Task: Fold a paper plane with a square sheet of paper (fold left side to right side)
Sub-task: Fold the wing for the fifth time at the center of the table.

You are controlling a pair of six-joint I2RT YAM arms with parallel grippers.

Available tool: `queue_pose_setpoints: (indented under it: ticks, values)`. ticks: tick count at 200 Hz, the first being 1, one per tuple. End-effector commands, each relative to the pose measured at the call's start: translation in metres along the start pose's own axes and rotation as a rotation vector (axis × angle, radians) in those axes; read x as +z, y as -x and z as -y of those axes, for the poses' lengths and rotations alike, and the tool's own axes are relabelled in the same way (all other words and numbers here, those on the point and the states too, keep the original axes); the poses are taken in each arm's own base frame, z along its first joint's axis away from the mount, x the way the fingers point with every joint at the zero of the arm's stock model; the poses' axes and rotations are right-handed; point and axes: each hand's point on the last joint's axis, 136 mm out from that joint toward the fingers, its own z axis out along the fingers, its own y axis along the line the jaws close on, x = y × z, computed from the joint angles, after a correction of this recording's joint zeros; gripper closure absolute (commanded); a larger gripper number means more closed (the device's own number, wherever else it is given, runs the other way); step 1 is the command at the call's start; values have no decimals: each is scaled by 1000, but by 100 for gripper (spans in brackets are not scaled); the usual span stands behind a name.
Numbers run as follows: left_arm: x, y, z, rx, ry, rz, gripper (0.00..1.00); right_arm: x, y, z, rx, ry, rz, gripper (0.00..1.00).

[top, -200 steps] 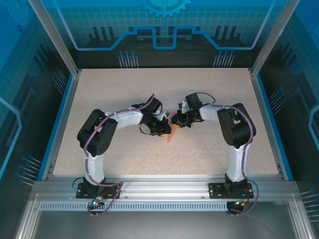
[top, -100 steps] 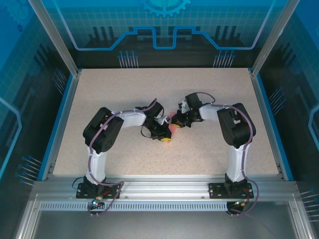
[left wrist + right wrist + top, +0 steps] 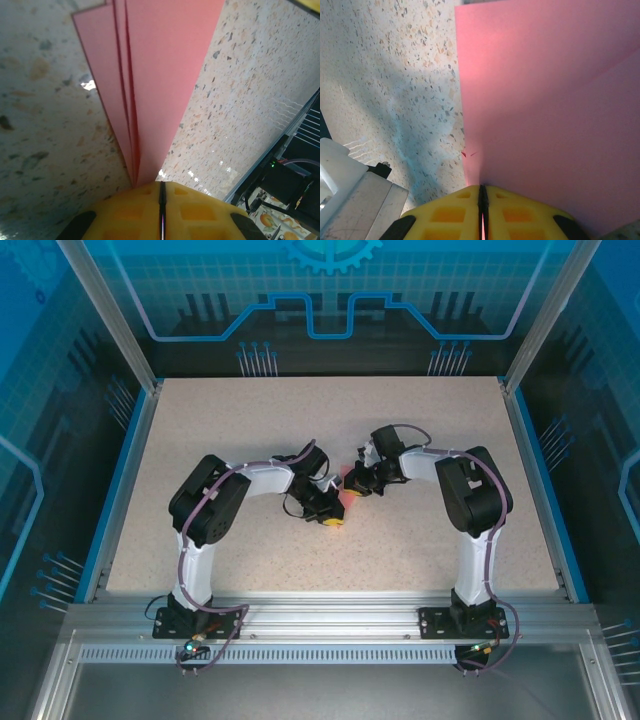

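Twin arms in two tones: the left arm [image 3: 250,477] and right arm [image 3: 470,550] pair glossy white link shells with bulky black joint housings. A lilac-grey cable [image 3: 183,575] loops along each arm, from behind the hand back to a flat black base plate [image 3: 440,620]. The left hand [image 3: 161,192] and right hand [image 3: 482,192] end in bright yellow rubbery pads [image 3: 195,212] moulded with shallow square pockets, flanked by black finger bodies [image 3: 75,227].
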Motion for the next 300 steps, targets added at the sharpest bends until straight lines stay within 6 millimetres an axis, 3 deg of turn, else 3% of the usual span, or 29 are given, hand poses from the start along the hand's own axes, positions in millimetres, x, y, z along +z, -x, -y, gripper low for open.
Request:
queue_pose_setpoints:
  ticks: [1, 156, 211, 256, 280, 300]
  values:
    - [10, -23, -13, -35, 19, -88, 90, 10, -13, 29, 48, -105, -46, 88]
    - [16, -58, -36, -54, 94, -138, 90, 4, -7, 32, 51, -117, -36, 89]
    - [7, -59, -30, -14, 108, -94, 91, 1, -3, 28, 32, -112, -27, 88]
    - [-33, -37, 2, 127, 97, 100, 91, -21, 21, -9, -67, -12, 84, 81]
    - [-67, -20, 19, 182, 79, 260, 91, -44, 31, -27, -132, -14, 158, 74]
    - [-98, -5, 24, 204, 86, 410, 91, -64, 31, -30, -156, -64, 212, 66]
